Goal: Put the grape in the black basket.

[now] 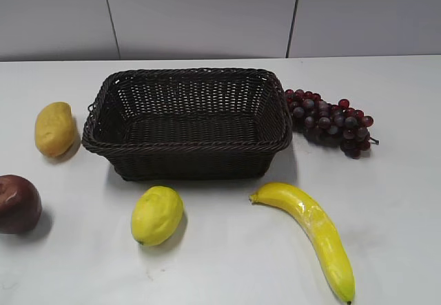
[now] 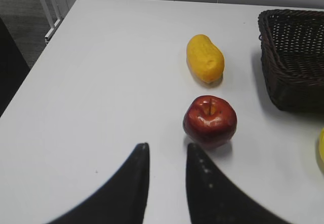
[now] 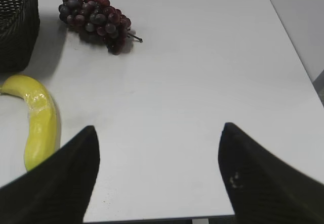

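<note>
The grape (image 1: 331, 120), a dark red-purple bunch, lies on the white table just right of the black basket (image 1: 110, 91), near its far right corner. It also shows at the top left of the right wrist view (image 3: 95, 20). The woven basket is empty; its edge shows in the left wrist view (image 2: 283, 90) and the right wrist view (image 3: 17, 32). My right gripper (image 3: 158, 133) is wide open and empty, over the table's near edge, well short of the grape. My left gripper (image 2: 167, 150) is shut to a narrow gap, empty, short of a red apple (image 2: 209, 121). Neither gripper shows in the exterior view.
A banana (image 1: 313, 230) lies in front of the basket at the right and a lemon (image 1: 157, 215) in front at the left. A yellow mango (image 1: 54, 128) lies left of the basket. The apple (image 1: 17, 204) sits at the left edge.
</note>
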You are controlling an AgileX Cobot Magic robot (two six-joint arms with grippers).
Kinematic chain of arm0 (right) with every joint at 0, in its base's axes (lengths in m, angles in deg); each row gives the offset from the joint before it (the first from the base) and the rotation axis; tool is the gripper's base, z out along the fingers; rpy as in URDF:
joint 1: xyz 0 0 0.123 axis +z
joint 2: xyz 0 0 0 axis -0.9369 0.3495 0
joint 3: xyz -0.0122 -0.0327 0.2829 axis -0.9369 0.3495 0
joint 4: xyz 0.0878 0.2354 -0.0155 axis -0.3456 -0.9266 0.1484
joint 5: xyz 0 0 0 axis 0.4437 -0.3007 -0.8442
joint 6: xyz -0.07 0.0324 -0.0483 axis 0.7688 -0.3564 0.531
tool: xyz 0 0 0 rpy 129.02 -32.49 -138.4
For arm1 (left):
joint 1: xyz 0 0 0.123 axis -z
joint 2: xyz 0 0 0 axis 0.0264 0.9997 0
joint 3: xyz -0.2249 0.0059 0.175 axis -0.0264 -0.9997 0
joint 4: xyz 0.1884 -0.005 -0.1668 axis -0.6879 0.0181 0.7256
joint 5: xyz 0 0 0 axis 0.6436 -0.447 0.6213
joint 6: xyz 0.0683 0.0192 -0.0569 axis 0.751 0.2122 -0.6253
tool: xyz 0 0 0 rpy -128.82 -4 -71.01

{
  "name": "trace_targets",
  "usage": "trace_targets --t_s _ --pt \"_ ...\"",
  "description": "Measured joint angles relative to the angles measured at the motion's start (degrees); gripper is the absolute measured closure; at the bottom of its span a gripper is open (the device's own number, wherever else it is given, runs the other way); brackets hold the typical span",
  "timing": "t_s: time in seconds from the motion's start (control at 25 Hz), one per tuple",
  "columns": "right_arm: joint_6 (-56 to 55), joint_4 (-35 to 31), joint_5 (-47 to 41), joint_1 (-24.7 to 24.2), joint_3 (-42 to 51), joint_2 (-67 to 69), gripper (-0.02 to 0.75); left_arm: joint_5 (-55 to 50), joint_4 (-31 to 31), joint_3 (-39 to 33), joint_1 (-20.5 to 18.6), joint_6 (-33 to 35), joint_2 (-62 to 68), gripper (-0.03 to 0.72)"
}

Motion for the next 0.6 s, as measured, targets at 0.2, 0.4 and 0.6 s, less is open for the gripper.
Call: trace_targets --t_s 0.2,0.4,0.6 --pt "0.00 0.00 0.00 0.00 0.00 0.00 0.185 0.00 0.00 0.00 0.00 0.00 0.00 0.461" --pt "0.00 -0.01 0.00 0.00 0.00 0.00 0.185 0.00 0.00 0.00 0.00 0.00 0.00 0.461" --pt "0.00 -0.01 0.00 0.00 0.00 0.00 0.185 0.00 0.00 0.00 0.00 0.00 0.00 0.461"
